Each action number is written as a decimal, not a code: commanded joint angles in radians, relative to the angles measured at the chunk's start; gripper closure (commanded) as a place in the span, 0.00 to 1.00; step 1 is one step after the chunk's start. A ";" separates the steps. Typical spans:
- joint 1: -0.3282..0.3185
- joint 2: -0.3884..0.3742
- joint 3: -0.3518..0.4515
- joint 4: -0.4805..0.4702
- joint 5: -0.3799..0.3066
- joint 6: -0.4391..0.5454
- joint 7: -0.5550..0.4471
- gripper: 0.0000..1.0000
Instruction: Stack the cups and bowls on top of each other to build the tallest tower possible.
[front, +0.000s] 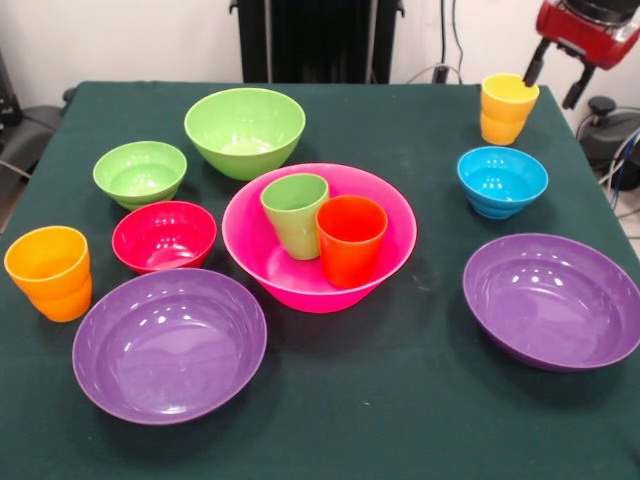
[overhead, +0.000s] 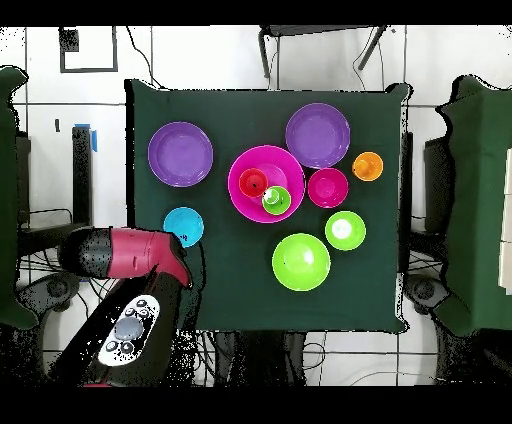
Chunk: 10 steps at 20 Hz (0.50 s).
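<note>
Hovering over the yellow-orange cup (front: 508, 107) — claw (front: 556, 78), fingers apart — green cup (front: 294, 214) and red-orange cup (front: 350, 238) inside pink bowl (front: 390, 205).

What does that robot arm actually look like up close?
The arm has a glossy red shell over black parts, rounded and tube-like. At its end the pincer shows two thin dark prongs. Seen from above, a black section carries a white panel with round buttons.

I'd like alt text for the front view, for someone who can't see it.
A large pink bowl holding a green cup and a red-orange cup sits mid-table, ringed by separate purple, green, red and blue bowls. The robot's claw hovers beside a yellow-orange cup.
</note>
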 joint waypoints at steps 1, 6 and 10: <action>-0.025 0.096 0.106 -0.056 0.017 0.136 0.158 0.00; -0.013 0.116 0.098 -0.065 0.013 0.160 0.172 0.00; -0.019 0.112 0.127 -0.045 0.037 0.174 0.170 0.00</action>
